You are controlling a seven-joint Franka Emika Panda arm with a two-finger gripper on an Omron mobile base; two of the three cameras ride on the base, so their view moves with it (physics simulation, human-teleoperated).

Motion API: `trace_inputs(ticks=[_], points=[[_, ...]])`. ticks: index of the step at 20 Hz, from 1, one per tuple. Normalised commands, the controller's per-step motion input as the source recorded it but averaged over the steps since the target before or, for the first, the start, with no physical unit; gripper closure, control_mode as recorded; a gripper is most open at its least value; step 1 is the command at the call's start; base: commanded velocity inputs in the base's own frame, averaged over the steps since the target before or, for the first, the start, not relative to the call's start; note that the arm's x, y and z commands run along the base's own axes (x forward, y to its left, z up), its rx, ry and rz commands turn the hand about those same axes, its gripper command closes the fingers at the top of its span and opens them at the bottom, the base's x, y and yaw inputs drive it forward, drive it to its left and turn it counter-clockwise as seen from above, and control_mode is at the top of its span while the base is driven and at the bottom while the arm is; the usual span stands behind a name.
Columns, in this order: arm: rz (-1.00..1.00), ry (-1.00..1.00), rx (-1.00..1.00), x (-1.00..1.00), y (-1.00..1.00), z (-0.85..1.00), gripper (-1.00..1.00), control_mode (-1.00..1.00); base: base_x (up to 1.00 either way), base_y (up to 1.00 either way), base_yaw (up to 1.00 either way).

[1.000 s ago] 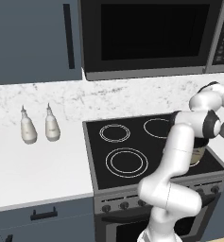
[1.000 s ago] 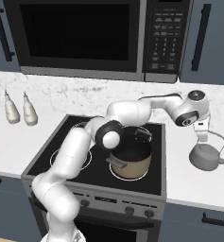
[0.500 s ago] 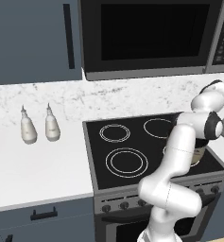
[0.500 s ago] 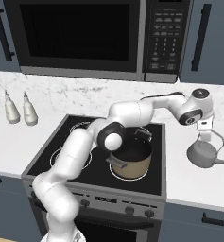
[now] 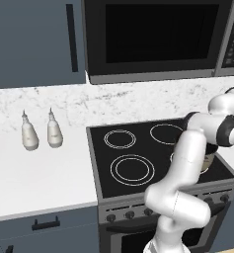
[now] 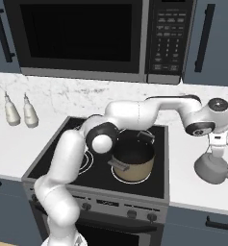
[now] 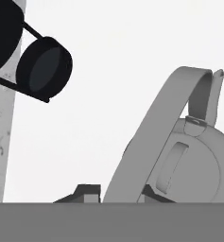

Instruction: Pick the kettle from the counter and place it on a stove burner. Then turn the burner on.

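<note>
The silver-grey kettle (image 6: 212,169) hangs just above the white counter (image 6: 190,190) right of the stove, spout pointing right. My gripper (image 6: 216,149) hangs straight over it, shut on the top of its arched handle. In the hand view the kettle (image 7: 193,160) lies at the lower right and its handle runs down between my gripper (image 7: 120,194) fingertips (image 7: 87,191). The wide double-ring stove burner (image 5: 133,169) lies bare at the cooktop's front left. In the right base view my arm partly hides this stove burner (image 6: 88,162).
A tan pot (image 6: 133,162) with no lid stands on the front right of the black cooktop (image 6: 53,158), between the kettle and the wide burner. Two white bottles (image 5: 38,132) stand on the left counter. Knobs (image 6: 130,211) line the stove front, and a microwave (image 6: 86,38) hangs above.
The fingers have closed on the kettle's handle. The hand has shifted slightly right and down. The kettle has moved with the hand; the pot and bottles stay where they were.
</note>
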Motion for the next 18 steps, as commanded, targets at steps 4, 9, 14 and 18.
trace_inputs(ticks=[4, 9, 14, 18], points=[[0.07, -0.13, -0.02, -0.95, 0.38, 0.00, 1.00, -1.00, 0.00, 0.00, 0.00], [0.09, -0.16, -0.08, -0.70, 0.68, 0.19, 1.00, -1.00, 0.00, 0.00, 0.00], [0.13, -0.11, -0.10, -0.42, 0.83, 0.47, 1.00, -1.00, 0.00, 0.00, 0.00], [0.15, -0.08, -0.12, -0.44, 0.83, 0.56, 1.00, -1.00, 0.00, 0.00, 0.00]])
